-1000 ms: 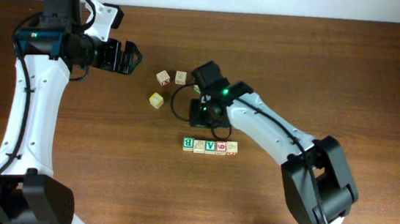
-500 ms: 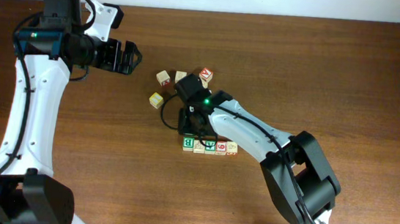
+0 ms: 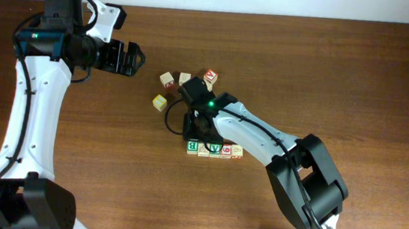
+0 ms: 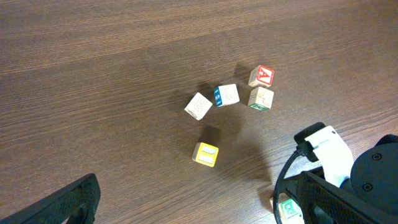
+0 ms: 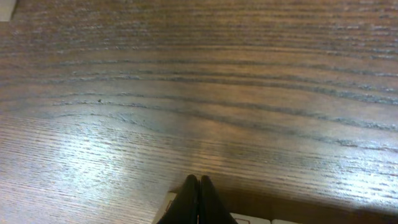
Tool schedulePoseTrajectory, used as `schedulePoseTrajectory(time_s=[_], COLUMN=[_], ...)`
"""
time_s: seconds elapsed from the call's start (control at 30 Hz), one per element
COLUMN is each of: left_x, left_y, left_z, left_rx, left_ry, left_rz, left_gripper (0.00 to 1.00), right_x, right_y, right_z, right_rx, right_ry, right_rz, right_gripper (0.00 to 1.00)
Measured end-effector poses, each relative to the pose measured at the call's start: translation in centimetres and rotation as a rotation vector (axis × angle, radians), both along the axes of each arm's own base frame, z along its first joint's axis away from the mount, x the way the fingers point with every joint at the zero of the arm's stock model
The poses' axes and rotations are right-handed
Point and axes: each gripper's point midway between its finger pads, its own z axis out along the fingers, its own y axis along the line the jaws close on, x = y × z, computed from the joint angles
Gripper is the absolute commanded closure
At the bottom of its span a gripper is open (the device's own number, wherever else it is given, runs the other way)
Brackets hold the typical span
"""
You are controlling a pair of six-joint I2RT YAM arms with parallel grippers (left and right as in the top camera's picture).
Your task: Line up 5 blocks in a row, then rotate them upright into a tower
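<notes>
Five blocks lie in a row: green "B" block (image 3: 192, 145), a pale block (image 3: 203, 150), green "V" block (image 3: 215, 148), red digit block (image 3: 226, 150) and a pale end block (image 3: 237, 152). My right gripper (image 3: 196, 134) is shut and empty, its tips low over the left end of the row. In the right wrist view its shut tips (image 5: 199, 182) rest just above a pale block top (image 5: 169, 210). My left gripper (image 3: 131, 59) hangs open and empty at the far left, well away. The "B" block (image 4: 289, 210) peeks out in the left wrist view under the right gripper.
Behind the row sit loose cubes: a yellow-faced cube (image 3: 160, 103), two pale cubes (image 3: 166, 79) (image 3: 184, 79) and a red-and-white cube (image 3: 210, 76). The left wrist view also shows a green-marked cube (image 4: 261, 98) beside the red one (image 4: 262, 76). The right arm (image 3: 262, 139) spans the table's middle.
A second ago the right gripper was by the loose cubes; it has swung forward and left onto the row's left end, uncovering the red-and-white cube. The left arm has not moved.
</notes>
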Motion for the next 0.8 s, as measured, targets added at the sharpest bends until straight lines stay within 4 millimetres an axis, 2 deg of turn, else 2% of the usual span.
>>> schedulePoseTrajectory(time_s=[0.8], left_x=[0.01], left_y=[-0.01], left_z=[0.01], left_rx=[0.000], left_ry=[0.000], left_rz=[0.000], left_gripper=[0.01], right_x=[-0.68], right_y=[-0.41], right_z=[-0.17], right_rx=[-0.015], right_ry=[0.030], right_rz=[0.000], right_gripper=[0.96])
